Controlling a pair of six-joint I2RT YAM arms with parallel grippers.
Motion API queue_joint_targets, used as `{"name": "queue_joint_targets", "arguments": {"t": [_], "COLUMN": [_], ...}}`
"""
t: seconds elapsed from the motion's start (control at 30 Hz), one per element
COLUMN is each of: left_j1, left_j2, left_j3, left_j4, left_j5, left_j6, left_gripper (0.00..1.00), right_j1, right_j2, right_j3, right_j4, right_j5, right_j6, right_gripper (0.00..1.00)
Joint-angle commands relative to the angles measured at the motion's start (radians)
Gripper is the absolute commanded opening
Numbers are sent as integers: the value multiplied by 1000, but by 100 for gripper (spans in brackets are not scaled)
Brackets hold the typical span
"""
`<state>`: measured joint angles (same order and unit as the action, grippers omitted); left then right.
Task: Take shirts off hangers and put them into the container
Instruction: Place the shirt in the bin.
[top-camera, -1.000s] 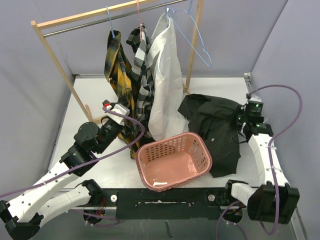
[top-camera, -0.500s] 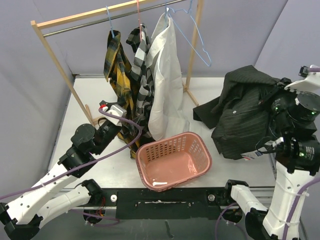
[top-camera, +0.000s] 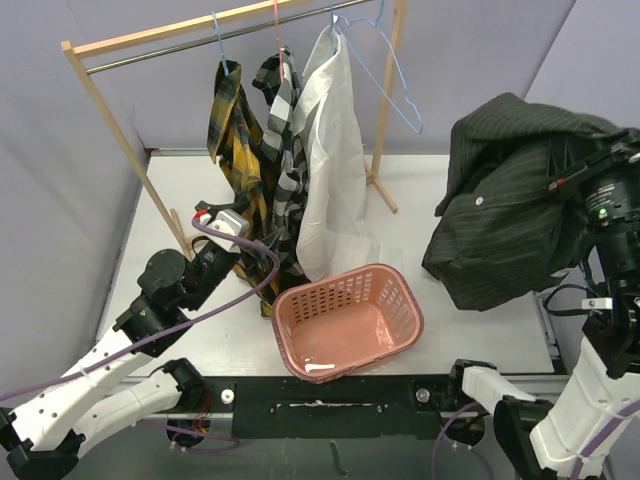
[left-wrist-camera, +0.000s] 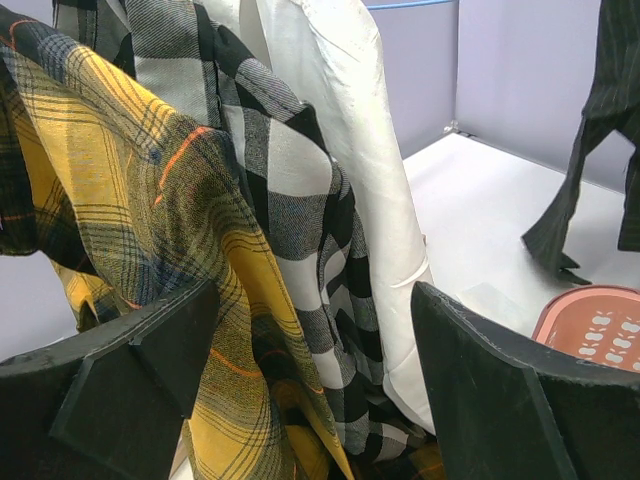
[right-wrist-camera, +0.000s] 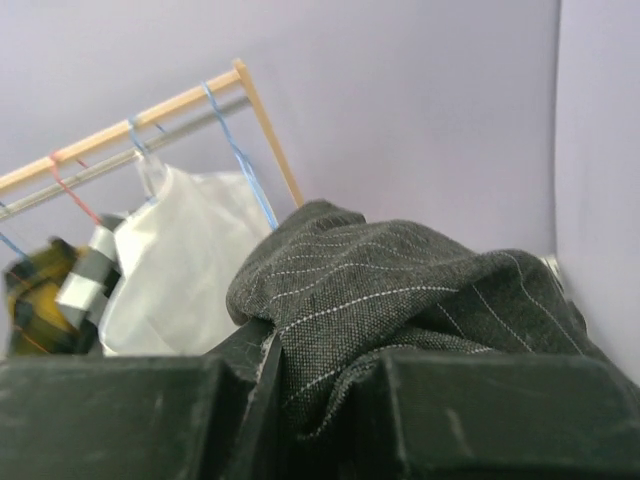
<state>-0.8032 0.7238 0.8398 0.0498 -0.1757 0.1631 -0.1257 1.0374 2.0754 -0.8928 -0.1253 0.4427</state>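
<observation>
Three shirts hang on the rail: yellow-and-black plaid (top-camera: 235, 140), black-and-white check (top-camera: 285, 150) and plain white (top-camera: 335, 150). My left gripper (top-camera: 248, 250) is open at their middle, with the plaid (left-wrist-camera: 130, 200) and check (left-wrist-camera: 280, 180) cloth lying between its fingers (left-wrist-camera: 480, 380). My right gripper (right-wrist-camera: 300, 390) is shut on the black striped shirt (top-camera: 510, 190), which hangs high above the table's right side, off any hanger. An empty light blue hanger (top-camera: 395, 75) stays on the rail. The pink container (top-camera: 345, 290) sits empty near the front edge.
The wooden rack (top-camera: 110, 115) with its metal rail (top-camera: 200, 45) spans the back left, its right post (top-camera: 385, 120) standing to the right of the white shirt. Purple cables loop off both arms. The basket's corner (left-wrist-camera: 600, 325) shows in the left wrist view.
My right arm has lifted the black striped shirt off the table and raised it high on the right. The left arm has barely shifted at the hanging shirts.
</observation>
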Motion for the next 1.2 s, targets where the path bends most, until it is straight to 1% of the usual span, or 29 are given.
{"name": "queue_joint_targets", "arguments": {"t": [0.0,0.07,0.13,0.23,0.33,0.4,0.47,0.53,0.6,0.67,0.8,0.97,1.03,1.17], "left_j1": [6,7,7,7,7,7,7,7,8,9,9,10,10,12], "left_j2": [-18,-17,-16,-12,-8,-8,-7,-6,-6,-5,-10,-9,-12,-16], "left_j3": [-1,-1,-1,-2,-1,-1,-1,-1,-1,-2,-2,4,4,3], "left_j4": [61,62,62,61,62,61,62,62,62,61,60,56,56,56], "left_j5": [-5,-5,-7,-8,-7,-8,-6,-4,-5,-4,-1,5,6,7], "left_j6": [-13,-12,-11,-11,-11,-11,-11,-11,-11,-11,-12,-13,-14,-14], "left_gripper": [77,77,77,77,77,77,77,77,77,77,77,77,77,77], "right_j1": [-8,-8,-8,-7,-19,-46,-104,-192,-262,-284,-289,-288,-278,-220], "right_j2": [126,205,259,276,285,292,299,309,320,315,299,298,294,248], "right_j3": [261,401,494,509,509,509,510,527,548,550,549,560,602,606], "right_j4": [81,59,73,177,294,389,512,662,812,875,894,1017,998,910], "right_j5": [-98,-151,-201,-280,-404,-509,-622,-727,-791,-802,-801,-802,-790,-733], "right_j6": [57,74,108,192,306,411,539,698,856,933,947,1069,1057,956], "right_gripper": [0,0,0,0,0,0,0,0,0,1,1,1,1,1]}}
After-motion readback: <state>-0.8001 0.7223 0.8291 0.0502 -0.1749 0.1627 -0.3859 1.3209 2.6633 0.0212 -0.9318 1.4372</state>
